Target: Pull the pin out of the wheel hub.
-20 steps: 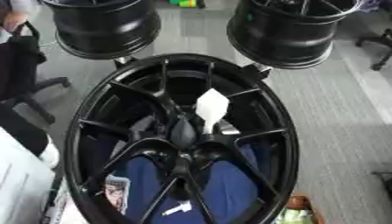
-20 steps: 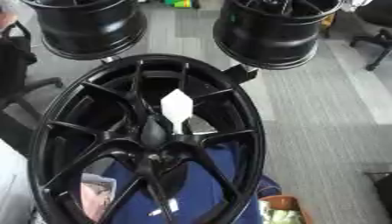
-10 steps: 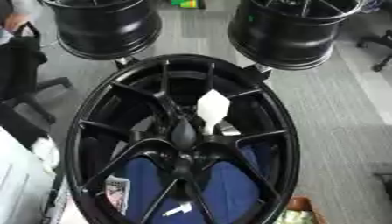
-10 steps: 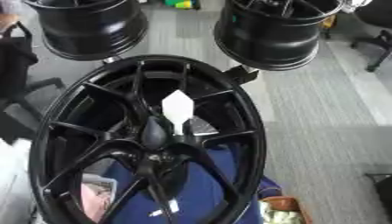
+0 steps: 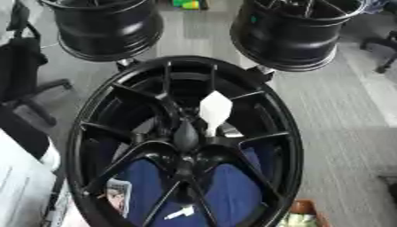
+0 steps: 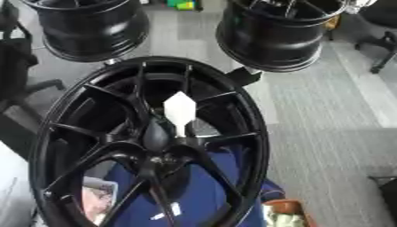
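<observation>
A large black spoked wheel hub [image 5: 93, 133] fills the middle of both views, tilted toward me. A white pin [image 5: 215, 111] with a wide pointed head and a thin stem stands in the hub just right of its centre [image 5: 186, 153]. Neither of my hands shows in either view. Through the spokes I see blue cloth [image 5: 225, 190] and a small white piece [image 5: 180, 213] lying on it.
Two more black wheel rims stand behind, one at upper left [image 5: 105, 26], one at upper right [image 5: 298, 31]. A black office chair [image 5: 23, 84] is at the left. Grey carpet [image 5: 341, 133] lies to the right. An orange container [image 6: 287, 213] sits at the bottom right.
The hub and rims have not shifted, so the camera held still. The pin stays in the hub. A white shape at the left edge is about the same size.
</observation>
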You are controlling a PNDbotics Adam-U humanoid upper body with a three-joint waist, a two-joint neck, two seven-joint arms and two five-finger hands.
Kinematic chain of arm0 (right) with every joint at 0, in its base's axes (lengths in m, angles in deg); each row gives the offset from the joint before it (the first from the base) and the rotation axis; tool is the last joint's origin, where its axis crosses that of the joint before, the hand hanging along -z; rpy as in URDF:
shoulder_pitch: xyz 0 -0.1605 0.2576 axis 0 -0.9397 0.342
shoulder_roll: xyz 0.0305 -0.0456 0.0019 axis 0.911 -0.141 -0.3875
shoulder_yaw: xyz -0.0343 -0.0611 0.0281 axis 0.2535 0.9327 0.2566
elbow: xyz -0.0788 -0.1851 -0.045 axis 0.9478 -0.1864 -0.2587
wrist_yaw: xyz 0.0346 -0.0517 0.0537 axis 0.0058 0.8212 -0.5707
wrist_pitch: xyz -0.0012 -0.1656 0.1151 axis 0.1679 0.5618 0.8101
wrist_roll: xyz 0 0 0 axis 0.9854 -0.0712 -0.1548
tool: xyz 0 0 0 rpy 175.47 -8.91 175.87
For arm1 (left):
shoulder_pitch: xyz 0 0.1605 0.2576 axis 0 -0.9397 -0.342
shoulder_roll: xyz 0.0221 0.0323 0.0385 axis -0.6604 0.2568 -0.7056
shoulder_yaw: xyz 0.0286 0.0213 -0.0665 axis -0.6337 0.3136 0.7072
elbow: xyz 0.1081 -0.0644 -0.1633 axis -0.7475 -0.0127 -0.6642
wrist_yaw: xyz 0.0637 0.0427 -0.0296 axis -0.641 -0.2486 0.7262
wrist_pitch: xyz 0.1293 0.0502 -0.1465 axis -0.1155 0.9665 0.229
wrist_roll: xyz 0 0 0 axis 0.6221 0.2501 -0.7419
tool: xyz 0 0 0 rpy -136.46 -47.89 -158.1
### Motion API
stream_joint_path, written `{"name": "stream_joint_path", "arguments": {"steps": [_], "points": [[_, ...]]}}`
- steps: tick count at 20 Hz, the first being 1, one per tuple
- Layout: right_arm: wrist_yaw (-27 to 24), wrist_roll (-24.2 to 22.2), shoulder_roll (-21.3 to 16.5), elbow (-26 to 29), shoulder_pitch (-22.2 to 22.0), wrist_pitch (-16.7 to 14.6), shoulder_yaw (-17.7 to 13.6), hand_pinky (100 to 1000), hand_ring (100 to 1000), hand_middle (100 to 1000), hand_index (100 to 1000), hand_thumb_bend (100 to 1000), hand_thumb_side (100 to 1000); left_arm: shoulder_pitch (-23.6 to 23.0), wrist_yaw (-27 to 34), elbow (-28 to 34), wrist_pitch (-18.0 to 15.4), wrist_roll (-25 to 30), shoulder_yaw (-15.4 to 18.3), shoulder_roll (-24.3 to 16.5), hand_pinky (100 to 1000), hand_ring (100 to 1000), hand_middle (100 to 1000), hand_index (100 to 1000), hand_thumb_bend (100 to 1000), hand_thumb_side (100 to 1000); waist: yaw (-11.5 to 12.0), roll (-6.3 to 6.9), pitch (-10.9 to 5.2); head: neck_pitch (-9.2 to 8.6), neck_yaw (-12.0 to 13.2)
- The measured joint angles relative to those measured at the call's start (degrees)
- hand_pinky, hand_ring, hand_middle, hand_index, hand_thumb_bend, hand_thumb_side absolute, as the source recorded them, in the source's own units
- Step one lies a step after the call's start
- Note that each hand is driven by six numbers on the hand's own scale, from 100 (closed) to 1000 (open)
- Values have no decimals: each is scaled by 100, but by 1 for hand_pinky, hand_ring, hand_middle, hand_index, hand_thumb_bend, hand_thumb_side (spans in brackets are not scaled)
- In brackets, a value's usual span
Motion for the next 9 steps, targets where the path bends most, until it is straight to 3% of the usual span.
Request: {"name": "stream_joint_path", "arguments": {"steps": [6,7,8,9], "points": [[16,-147,0,0,225,-102,63,887,845,808,873,100,165,376,148,1136,50,-211,-916,24,642,641,597,747,321,495,-88,-4,-6,-2,73],[22,-176,0,0,258,-116,72,887,845,808,873,100,170,447,162,1281,68,-146,-1081,24,642,640,597,747,380,487,-107,-3,-7,-3,91],[28,-202,0,0,289,-128,81,887,845,808,873,100,160,505,176,1399,91,-57,-1235,24,640,638,596,747,305,512,-124,-2,-7,-4,105],[39,-231,0,0,322,-145,97,887,845,808,873,100,159,554,194,1496,120,46,-1377,24,640,638,596,747,303,513,-137,0,-7,-5,122]]}}
